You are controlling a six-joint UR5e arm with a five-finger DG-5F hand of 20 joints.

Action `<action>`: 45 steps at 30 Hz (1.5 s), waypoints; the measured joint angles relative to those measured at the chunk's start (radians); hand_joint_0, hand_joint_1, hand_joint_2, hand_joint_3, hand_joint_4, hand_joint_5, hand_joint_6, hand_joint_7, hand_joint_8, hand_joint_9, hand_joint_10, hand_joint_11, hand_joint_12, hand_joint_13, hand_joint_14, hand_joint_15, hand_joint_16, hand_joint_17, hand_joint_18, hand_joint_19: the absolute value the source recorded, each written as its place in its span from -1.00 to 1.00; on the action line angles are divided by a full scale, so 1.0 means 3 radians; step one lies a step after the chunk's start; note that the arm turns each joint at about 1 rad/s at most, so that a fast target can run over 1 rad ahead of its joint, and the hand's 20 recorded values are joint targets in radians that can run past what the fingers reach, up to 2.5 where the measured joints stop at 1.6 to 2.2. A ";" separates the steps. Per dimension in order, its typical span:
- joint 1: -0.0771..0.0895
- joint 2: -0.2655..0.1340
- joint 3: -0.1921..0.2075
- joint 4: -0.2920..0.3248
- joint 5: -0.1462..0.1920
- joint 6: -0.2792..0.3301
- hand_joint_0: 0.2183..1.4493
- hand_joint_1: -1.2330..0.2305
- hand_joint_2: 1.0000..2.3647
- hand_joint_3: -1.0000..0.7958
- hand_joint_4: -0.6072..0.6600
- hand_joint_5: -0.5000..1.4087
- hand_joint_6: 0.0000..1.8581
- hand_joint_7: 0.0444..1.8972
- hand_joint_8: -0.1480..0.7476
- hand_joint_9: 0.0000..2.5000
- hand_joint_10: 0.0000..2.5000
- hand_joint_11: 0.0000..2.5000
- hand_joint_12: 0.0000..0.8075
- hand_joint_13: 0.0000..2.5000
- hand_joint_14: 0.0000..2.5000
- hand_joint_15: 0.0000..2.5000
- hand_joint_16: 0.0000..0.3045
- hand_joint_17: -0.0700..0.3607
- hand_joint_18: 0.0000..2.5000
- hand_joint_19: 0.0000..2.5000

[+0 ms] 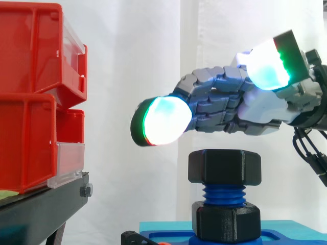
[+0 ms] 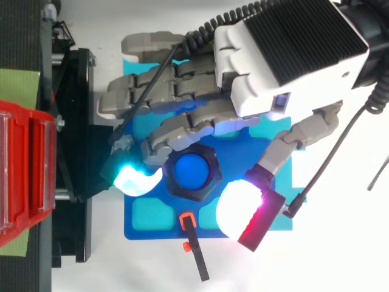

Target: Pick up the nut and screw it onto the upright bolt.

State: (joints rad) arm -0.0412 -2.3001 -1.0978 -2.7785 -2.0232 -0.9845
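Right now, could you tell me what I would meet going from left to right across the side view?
Red bins on the black stand → the leading glowing fingertip of the hand → the black nut sitting on the blue bolt.

The nut (image 1: pixel 225 167) sits on top of the bolt (image 1: pixel 224 194), which stands on the base (image 1: pixel 288 236). The hand (image 1: pixel 245 109) is above. Bins (image 1: pixel 30 102) stand left.

black nut (image 1: pixel 225 167), blue bolt (image 1: pixel 224 194), red bins (image 1: pixel 30 97)
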 measured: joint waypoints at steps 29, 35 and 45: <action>-0.0080 -0.0039 -0.0006 -0.0043 -0.0170 -0.0006 -0.57 0.24 -1.00 -0.44 0.40 -0.60 -0.46 0.03 -0.15 -0.73 -1.00 -1.00 -0.19 -0.83 -1.00 -1.00 -0.75 -0.27 -1.00 -1.00; -0.0137 -0.0039 -0.0005 -0.0027 -0.0248 -0.0015 -0.57 0.23 -1.00 -0.44 0.39 -0.56 -0.46 0.22 -0.12 -0.68 -1.00 -1.00 -0.21 -0.79 -1.00 -1.00 -0.76 -0.29 -1.00 -1.00; -0.0268 -0.0036 0.0005 -0.0018 -0.0402 -0.0073 -0.55 0.25 -1.00 -0.44 0.31 -0.49 -0.46 0.43 -0.11 -0.55 -1.00 -1.00 -0.24 -0.72 -1.00 -1.00 -0.78 -0.33 -0.94 -1.00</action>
State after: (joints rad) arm -0.1215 -2.3110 -1.0963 -2.7840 -2.1439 -1.0065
